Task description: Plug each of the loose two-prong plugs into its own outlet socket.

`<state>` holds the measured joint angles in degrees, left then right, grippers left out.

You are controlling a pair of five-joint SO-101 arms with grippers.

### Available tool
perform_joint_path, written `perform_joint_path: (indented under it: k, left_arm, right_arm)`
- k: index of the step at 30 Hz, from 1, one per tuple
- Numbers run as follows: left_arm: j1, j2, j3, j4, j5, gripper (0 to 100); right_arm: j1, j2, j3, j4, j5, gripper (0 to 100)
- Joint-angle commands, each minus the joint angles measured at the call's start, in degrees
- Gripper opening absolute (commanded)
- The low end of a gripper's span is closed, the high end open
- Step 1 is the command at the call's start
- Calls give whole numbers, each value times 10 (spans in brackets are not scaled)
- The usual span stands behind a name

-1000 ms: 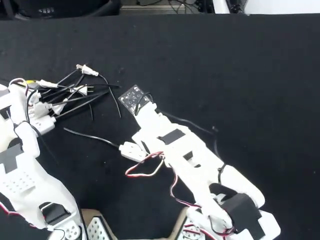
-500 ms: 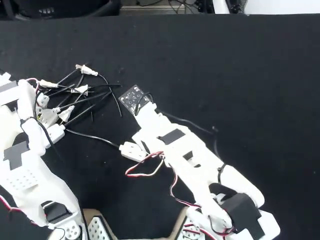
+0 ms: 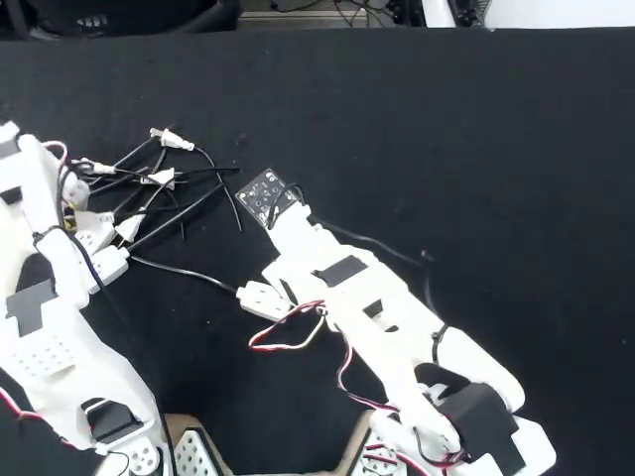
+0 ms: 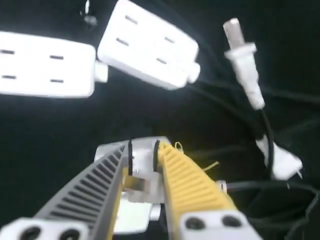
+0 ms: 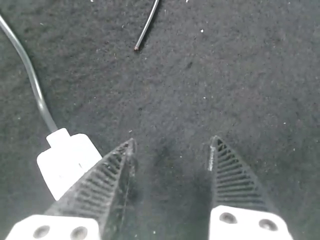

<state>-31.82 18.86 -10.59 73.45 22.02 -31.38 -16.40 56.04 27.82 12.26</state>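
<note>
While my left claw [image 4: 145, 147] is still closing, no plug held, near two outlets [image 4: 150, 46] (every slot I see unfilled), nothing looks plugged in yet. Loose plugs [image 4: 243, 55] lie just beyond among cords [image 4: 265, 125]. My right claw [image 5: 172, 145] gapes over the desk [image 5: 225, 60], holding nothing, beside a corded block [image 5: 67, 162].

Looked like robotics lab or hobby bench. Table [image 3: 496, 149] was draped in black cloth; two white plastic arms [image 3: 377, 307] stood on it, red wires [image 3: 283, 332] bare; loose plugs [image 3: 171, 140] lay strewn; cable tangle [image 3: 362, 12] and dark chair base [image 3: 119, 15] sat behind far edge.
</note>
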Motion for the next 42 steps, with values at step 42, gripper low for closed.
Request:
perform_joint_path:
  k: [42]
  left_arm:
    - [216,162,-282,91,-360,214]
  right_arm:
    - [84,-3,-43,-13,-27,215]
